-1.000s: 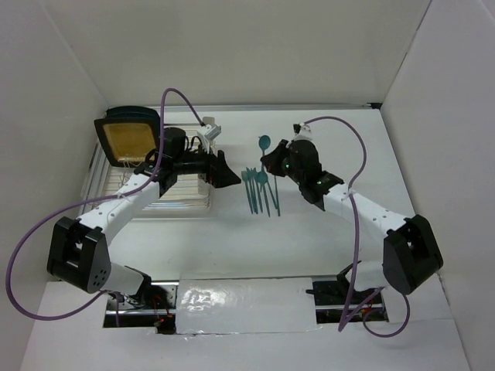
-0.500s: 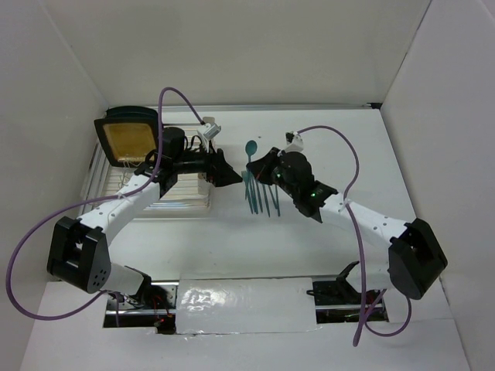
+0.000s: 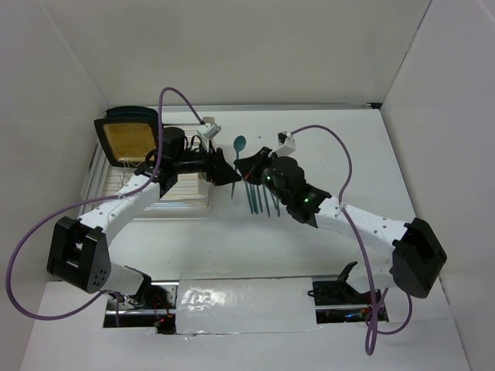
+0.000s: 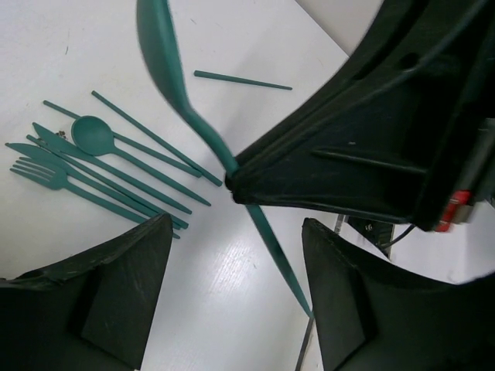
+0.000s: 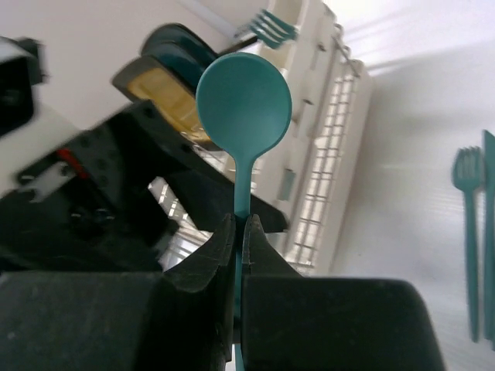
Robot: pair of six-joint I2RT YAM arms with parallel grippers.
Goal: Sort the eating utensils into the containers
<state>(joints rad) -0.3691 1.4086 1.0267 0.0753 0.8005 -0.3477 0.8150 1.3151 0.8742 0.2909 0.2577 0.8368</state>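
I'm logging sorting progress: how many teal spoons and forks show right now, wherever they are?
Spoons: 2 (held spoon in right gripper, loose spoon on table)
Forks: 2 (loose fork on table, racked fork sticking up from rack)
Total: 4

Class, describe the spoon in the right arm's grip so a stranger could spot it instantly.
Find the white dish rack at the left of the table; just right of it the right end effector is shut on a teal spoon. It alone is held aloft by its handle, while the loose teal utensils lie flat.
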